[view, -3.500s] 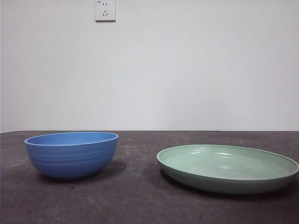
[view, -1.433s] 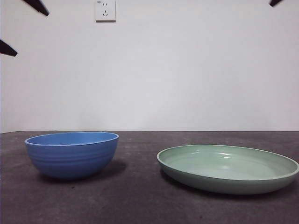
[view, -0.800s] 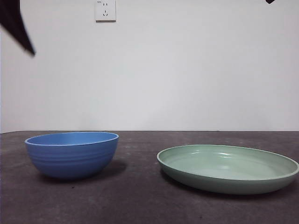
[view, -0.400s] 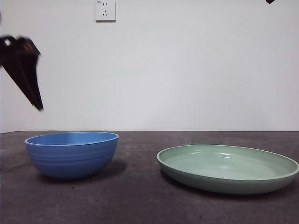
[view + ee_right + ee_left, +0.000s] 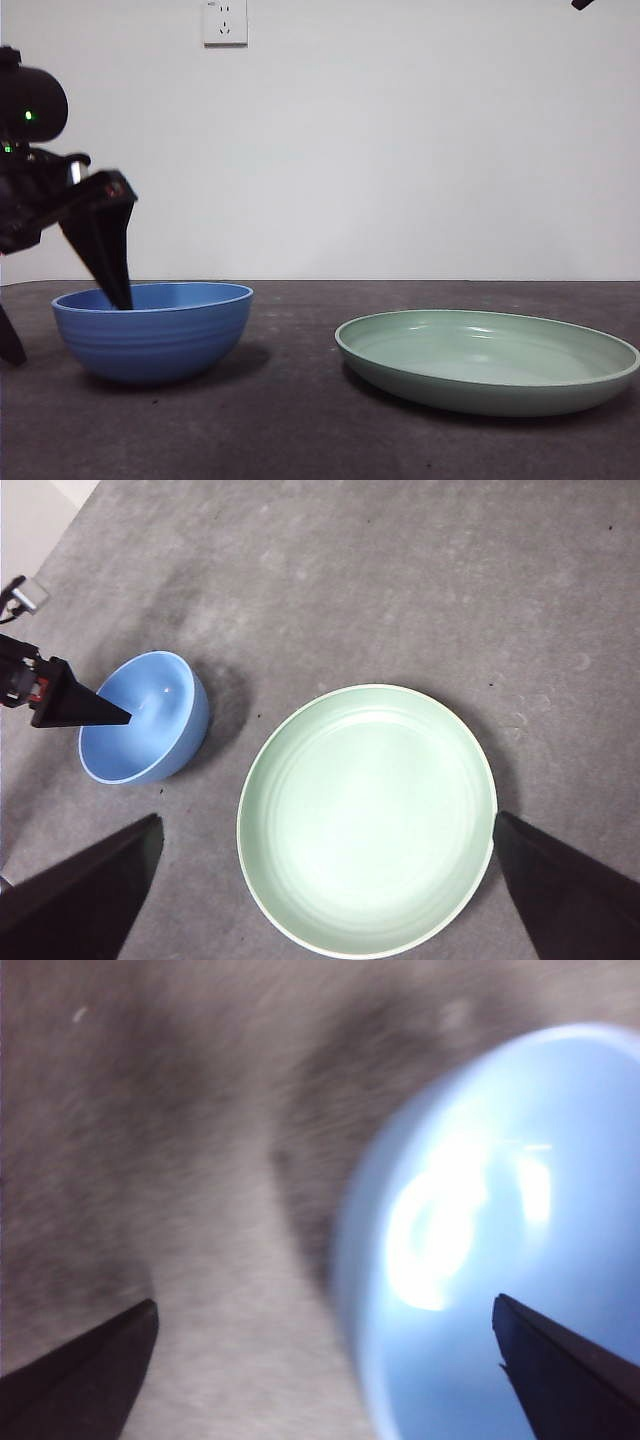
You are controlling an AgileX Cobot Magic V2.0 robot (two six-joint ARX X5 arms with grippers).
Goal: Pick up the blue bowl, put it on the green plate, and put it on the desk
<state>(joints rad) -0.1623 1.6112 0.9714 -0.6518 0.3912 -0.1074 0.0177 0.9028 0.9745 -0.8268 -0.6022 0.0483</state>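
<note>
Desk (image 5: 300,430) in the foreground is bare; green plate (image 5: 488,360) is seen nearest on one side, flat and rim-up, untouched and matching its earlier position. Blue bowl (image 5: 152,331) is set a little further back on the other side, well apart from the plate, upright on the desk with its mouth facing up (round, so no long axis is to be called; its axis of symmetry is vertical).

Change: half a second ago the left gripper (image 5: 65,325) was held above the bowl; now it is brought down, jaws spread wide, one jaw dipped inside the bowl's outer rim and the other outside the wall near the desk. The rim is straddled in the left wrist view (image 5: 330,1380), which is blurred (arm judged to be in motion). No closure on the wall is seen, so the bowl is not yet gripped or lifted.

Meaning: the reach is judged finished and a rim pinch is set up; closing and lifting remain.

Right gripper (image 5: 325,900) is parked high above the plate, jaws open, nothing held.
</note>
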